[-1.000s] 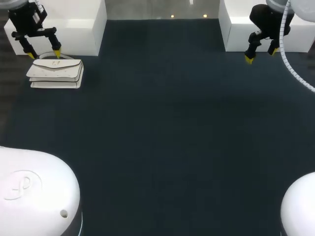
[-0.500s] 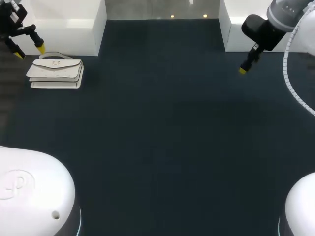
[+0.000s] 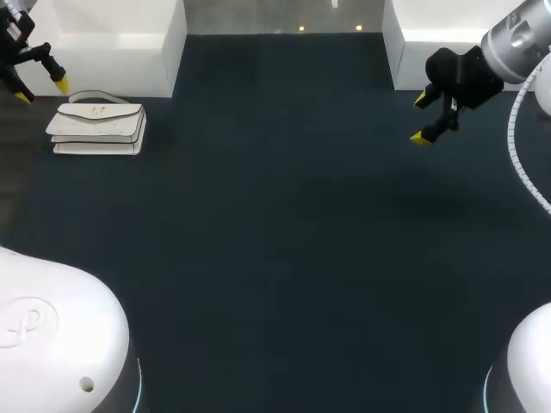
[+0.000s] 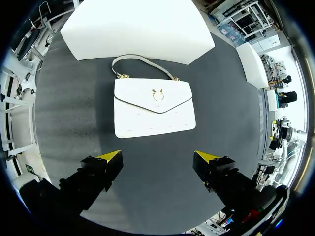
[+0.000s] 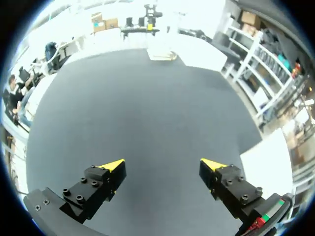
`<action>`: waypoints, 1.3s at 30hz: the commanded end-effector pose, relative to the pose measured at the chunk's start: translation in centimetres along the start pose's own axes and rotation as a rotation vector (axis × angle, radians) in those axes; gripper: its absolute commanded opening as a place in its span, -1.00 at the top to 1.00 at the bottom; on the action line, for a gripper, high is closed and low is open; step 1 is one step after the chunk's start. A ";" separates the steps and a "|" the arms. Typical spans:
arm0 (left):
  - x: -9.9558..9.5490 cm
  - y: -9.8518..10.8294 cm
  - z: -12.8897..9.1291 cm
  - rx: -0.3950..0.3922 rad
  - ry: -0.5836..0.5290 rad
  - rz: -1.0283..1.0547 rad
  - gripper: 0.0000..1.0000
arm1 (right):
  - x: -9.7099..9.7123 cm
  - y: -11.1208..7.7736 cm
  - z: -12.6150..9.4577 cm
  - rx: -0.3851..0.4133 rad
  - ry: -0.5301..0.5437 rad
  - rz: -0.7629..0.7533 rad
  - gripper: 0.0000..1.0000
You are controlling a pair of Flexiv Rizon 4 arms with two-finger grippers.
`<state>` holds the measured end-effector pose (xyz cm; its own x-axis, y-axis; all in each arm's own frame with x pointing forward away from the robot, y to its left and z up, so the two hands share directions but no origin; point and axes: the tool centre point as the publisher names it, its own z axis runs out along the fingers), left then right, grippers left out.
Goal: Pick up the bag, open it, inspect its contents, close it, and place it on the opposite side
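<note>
White bag (image 3: 96, 126) lies beside the dark table's (image 3: 284, 258) left edge.

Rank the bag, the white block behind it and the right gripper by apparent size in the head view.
1. white block
2. bag
3. right gripper, though its height above the table makes its true size unsure

White handbag (image 3: 96, 126) lies flat at the far left of my surface (image 3: 284, 224), front side up. Envelope flap (image 4: 135, 91) shut, small gold clasp (image 4: 157, 94) at its tip. Short strap (image 4: 142, 59) arcs flat along the handbag's far edge.
</note>
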<state>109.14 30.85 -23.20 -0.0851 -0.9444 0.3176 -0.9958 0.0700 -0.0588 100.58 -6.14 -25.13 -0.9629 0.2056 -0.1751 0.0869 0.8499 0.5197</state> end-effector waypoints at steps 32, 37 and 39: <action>-4.7 -5.0 2.6 0.017 0.202 -0.055 -1.00 | -3.6 0.9 7.9 -0.092 0.201 -0.142 -1.00; -5.0 -5.5 2.6 0.026 0.218 -0.058 -1.00 | -3.9 1.1 8.5 -0.099 0.199 -0.147 -1.00; -5.0 -5.7 2.7 0.029 0.229 -0.062 -1.00 | -4.1 1.2 8.7 -0.105 0.196 -0.146 -1.00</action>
<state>114.07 33.63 -26.75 -0.0265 -0.8879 0.4593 -0.9897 -0.0414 -0.1371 106.30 -1.86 -30.80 -0.9947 -0.0164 -0.1019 -0.0730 0.8101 0.5818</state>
